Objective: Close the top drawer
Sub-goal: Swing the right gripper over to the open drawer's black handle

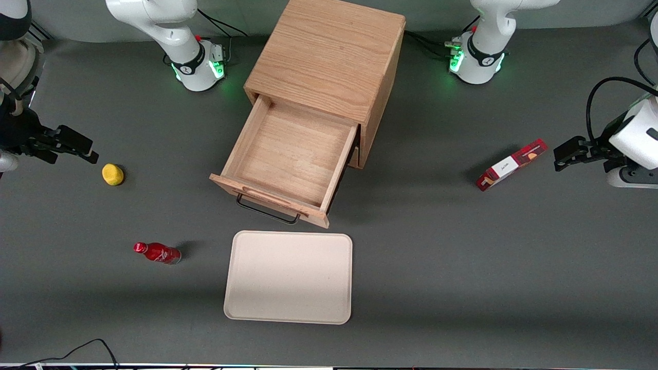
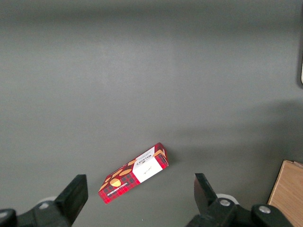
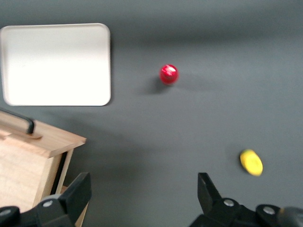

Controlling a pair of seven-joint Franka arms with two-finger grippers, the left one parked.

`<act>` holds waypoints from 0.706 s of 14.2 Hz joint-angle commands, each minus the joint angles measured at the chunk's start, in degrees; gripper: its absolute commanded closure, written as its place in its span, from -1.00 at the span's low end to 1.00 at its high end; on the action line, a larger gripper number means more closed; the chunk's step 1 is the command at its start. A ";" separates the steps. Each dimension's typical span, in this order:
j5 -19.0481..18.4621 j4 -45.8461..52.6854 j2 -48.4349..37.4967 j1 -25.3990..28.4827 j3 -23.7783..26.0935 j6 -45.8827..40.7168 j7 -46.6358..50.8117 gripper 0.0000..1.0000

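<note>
One drawer pulled out: the light oak top drawer with a thin black wire handle projected fully from the boxy oak cabinet, its interior bare.
Front view, table: dark grey table surface carried all items.
Front view, tray: a cream rectangular tray lay nearer the camera than the drawer front.
Front view, working arm's end: a yellow rounded object and a red bottle lay well apart from the cabinet.
Front view, parked arm's end: a red-and-white carton rested on its side.
Front view, gripper: the black two-finger gripper hung near the yellow object, holding nothing.
Right wrist view, fingers: black fingers stood spread wide above the table, beside the drawer's corner.
Left wrist view: the carton lay flat on grey surface.
</note>
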 commanded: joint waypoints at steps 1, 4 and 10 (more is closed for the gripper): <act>0.85 16.67 10.89 -0.34 3.41 -6.95 -10.21 -1.00; 0.41 26.89 18.37 0.10 9.12 -7.15 -12.36 -1.00; 0.06 35.36 27.61 1.94 16.86 -5.30 -22.02 -1.00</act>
